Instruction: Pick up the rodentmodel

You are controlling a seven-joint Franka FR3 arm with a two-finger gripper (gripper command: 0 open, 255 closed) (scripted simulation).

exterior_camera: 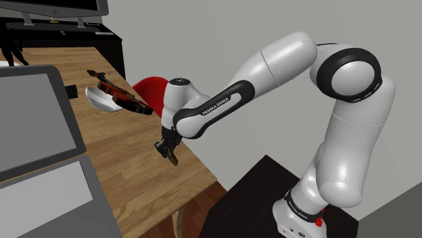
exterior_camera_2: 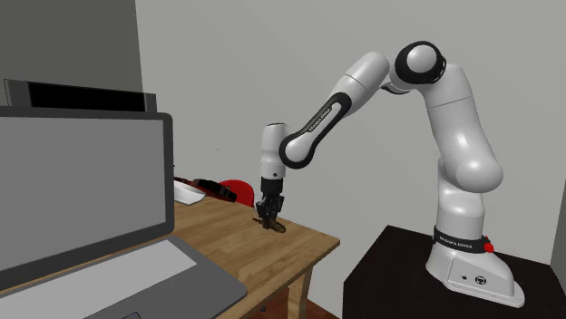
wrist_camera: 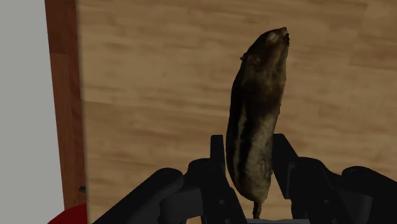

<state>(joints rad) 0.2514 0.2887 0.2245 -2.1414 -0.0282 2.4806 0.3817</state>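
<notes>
**A:** ok so where's the rodent (wrist_camera: 257,121) sitting right now?

**B:** Right in the pincer (wrist_camera: 251,156). In the wrist view the two black fingers (wrist_camera: 218,156) are squeezing its back end from both sides and touching the fur. The brown striped body is sticking out past the fingertips with the nose pointing away from the hand. A thin tail is showing between the fingers.

**A:** lifted, or lying on the wood?

**B:** Honestly can't tell. In the shoulder view it's hanging under the pincer, low over the tabletop (exterior_camera: 128,169), close to the edge that's facing the stand (exterior_camera: 257,196). The angle isn't giving away whether it's touching the wood.

**A:** what else is lying around?

**B:** A grey laptop (exterior_camera: 34,128) is taking up the shoulder view's left, well apart from the rodent. Farther along the tabletop a red rounded thing (exterior_camera: 152,89) is peeking out from behind the arm (exterior_camera: 284,64). Just to its left in that view a white bowl (exterior_camera: 98,101) is sitting with a brown violin-looking thing (exterior_camera: 125,97) overlapping it. Can't tell if that one's lying in the bowl or just beside it. The arm is arching up from the stand and bending down to the tabletop, with the pincer pointing nearly straight down.
</notes>
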